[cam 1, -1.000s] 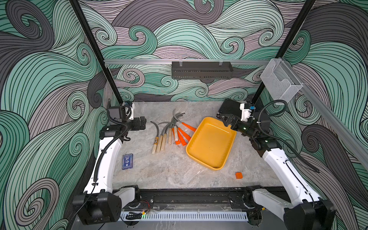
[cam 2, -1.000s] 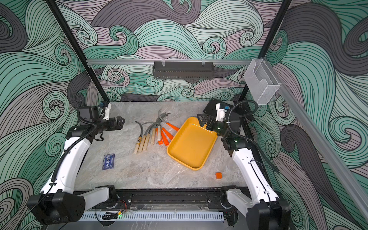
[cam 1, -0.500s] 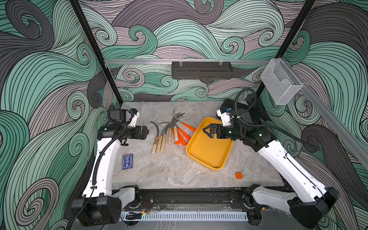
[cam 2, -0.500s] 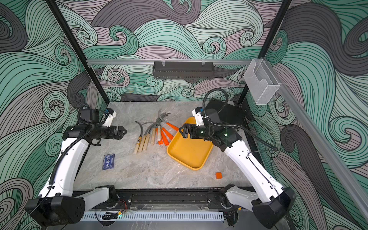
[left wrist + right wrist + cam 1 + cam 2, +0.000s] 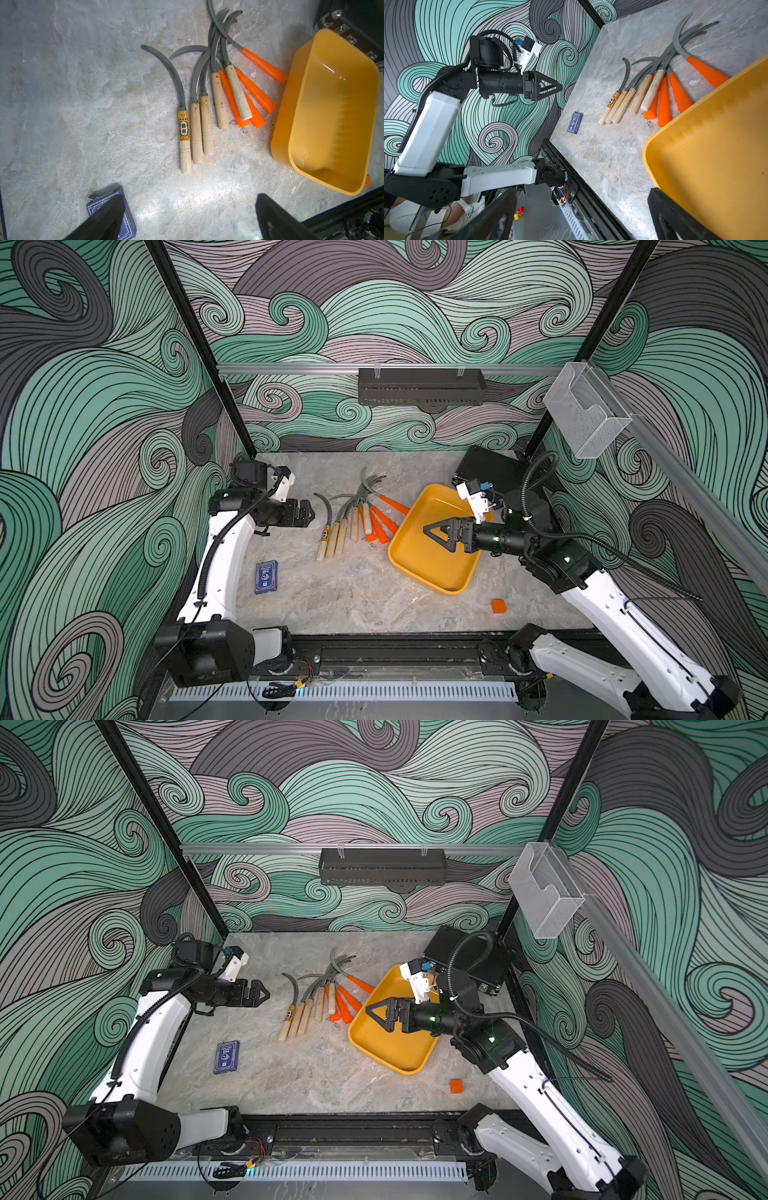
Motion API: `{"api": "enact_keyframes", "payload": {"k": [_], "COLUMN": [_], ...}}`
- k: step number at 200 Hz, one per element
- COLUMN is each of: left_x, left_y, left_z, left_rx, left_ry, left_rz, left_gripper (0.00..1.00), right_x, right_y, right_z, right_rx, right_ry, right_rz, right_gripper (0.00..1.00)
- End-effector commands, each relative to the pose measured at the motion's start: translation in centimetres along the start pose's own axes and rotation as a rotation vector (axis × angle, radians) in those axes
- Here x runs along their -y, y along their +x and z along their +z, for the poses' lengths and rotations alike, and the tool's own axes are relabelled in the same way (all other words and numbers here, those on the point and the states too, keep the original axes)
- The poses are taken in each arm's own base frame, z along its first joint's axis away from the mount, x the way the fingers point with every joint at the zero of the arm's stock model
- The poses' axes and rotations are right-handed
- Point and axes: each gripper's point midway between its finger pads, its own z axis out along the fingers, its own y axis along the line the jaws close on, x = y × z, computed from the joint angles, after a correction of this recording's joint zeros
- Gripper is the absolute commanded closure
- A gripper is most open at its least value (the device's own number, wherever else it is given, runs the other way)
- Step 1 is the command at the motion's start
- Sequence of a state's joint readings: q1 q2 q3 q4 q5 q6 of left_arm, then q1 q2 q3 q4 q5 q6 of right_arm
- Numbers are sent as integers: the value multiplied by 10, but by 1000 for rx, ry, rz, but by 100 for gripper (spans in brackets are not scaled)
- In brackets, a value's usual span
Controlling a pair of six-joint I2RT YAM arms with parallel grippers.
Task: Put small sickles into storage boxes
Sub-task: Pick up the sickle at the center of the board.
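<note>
- Your left gripper (image 5: 308, 514) sits left of centre in both top views. It hangs above the grey marbled table (image 5: 353, 601) with its tip pointing right at the sickles. The left wrist view shows its jaws wide apart with nothing between them.
- A small dark blue card box (image 5: 266, 577) lies flat below that gripper, in the lower left part of the table, well apart from the rest.
- The small sickles (image 5: 353, 518), with curved grey blades, are bunched at mid-frame. All nine lie on the table, none in the tray.
- Five pale wooden handles (image 5: 196, 133) are on the left of the bunch and four tapered orange handles (image 5: 256, 91) on the right. The blades cross at the top, and one wooden handle lies over the orange ones.
- The shallow yellow-orange plastic tray (image 5: 419, 568) is just right of the sickles, set at a slant, and the nearest orange handle is almost at its rim.
- Your right gripper (image 5: 428, 529) hovers over the tray's middle, tip pointing left. The right wrist view shows its jaws spread with nothing held.
- A small orange cube (image 5: 498, 606) sits alone, lower right of the tray.
- A black case (image 5: 486, 468) stands in the upper right corner of the table, behind the tray.
</note>
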State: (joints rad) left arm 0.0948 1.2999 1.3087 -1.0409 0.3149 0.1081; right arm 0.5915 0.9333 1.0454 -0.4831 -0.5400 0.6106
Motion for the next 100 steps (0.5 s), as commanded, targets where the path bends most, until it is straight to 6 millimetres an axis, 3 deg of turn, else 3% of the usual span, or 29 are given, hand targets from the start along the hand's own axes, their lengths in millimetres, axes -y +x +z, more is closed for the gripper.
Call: {"api": "enact_keyframes", "payload": {"k": [1,28,68,84,89,100], "left_x": [9,11,6,1,0,-3], "left_y": [7,5,-15,-23,-25,-28], "left_z": [4,12,17,19,17,15], "left_rx": [-56,-63,-37,-69,-75,-90], "left_ry": [53,80,49,23,15,1], "left_rz": [-24,-11,50,68,70,84], "left_gripper": [2,3,3,3,3,3], "right_x": [-20,-19,18,30,30,3], "right_y": [-3,2,25,19,16,3], "right_z": [0,19,68,88,95,109], "right_rx": [14,-72,-346,-366,-360,-331], "right_ry": [-80,-60,159,230,217,42], "right_rz": [-2,33,4,54,74,19], "right_gripper": [1,1,1,1,1,1]}}
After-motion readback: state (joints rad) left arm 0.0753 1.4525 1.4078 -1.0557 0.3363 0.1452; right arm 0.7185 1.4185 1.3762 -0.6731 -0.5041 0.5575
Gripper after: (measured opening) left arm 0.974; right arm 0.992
